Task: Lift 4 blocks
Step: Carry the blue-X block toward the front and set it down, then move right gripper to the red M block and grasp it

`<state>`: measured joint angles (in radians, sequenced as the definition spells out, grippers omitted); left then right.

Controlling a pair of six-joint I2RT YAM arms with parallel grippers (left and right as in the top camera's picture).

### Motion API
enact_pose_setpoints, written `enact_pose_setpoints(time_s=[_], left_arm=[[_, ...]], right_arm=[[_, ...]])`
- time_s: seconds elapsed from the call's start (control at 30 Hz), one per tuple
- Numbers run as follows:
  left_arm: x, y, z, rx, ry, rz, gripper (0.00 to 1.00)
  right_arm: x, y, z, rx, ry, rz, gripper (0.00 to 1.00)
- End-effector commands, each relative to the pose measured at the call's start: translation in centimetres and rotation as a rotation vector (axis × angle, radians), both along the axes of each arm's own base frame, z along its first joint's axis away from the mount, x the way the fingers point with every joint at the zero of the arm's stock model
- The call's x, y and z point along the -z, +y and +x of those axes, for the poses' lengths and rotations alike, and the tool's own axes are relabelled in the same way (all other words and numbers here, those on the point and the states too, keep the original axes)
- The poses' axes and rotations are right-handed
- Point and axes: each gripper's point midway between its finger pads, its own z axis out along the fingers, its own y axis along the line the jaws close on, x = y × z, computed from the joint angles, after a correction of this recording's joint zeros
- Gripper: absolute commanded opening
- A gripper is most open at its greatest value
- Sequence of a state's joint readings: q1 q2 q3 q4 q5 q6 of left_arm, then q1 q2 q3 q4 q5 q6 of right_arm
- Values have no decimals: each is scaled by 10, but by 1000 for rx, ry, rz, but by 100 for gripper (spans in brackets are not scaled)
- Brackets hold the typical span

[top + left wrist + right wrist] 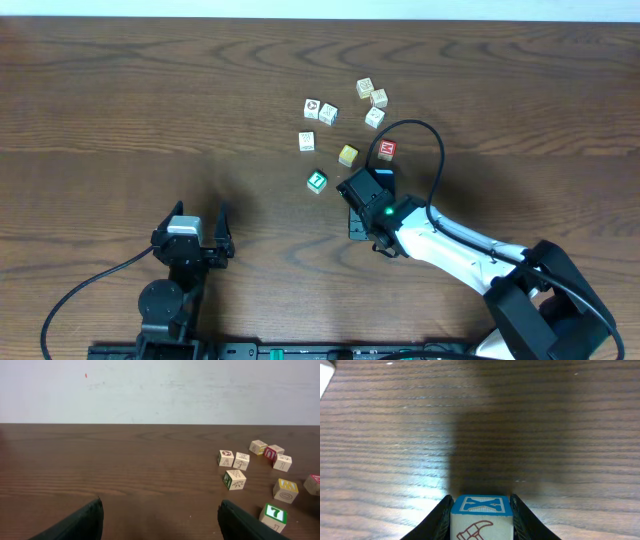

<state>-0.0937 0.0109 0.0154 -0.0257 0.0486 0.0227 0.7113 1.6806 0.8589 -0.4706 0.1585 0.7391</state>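
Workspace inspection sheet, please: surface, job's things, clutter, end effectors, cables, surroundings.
Surface: dark wooden table.
Job's things: blue-topped block in the right end effector; green block, yellow block and red block on the table.
Clutter: pale blocks grouped beyond them.
End effectors: left end effector open, empty; right shut on the blue-topped block.
Cables: black cable loops by the right arm; second cable beside the left arm.
Surroundings: pale wall behind the table.
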Motion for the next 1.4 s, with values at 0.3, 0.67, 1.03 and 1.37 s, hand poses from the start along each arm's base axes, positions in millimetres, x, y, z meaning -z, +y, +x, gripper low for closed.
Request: enact_pose_setpoints(time_s=[0.3, 0.67, 1.03, 1.37], left_arm=[[16, 2, -1, -14, 52, 2, 73], [16, 2, -1, -14, 52, 2, 73], [16, 2, -1, -14, 52, 2, 73], [16, 2, -1, -14, 52, 2, 73]], right_arm=[[12, -20, 2, 41, -15, -103, 46], [7, -17, 15, 22, -54, -87, 58], [-37, -1, 60, 24, -126, -15, 67], [-59, -31, 110, 152, -227, 32, 73]])
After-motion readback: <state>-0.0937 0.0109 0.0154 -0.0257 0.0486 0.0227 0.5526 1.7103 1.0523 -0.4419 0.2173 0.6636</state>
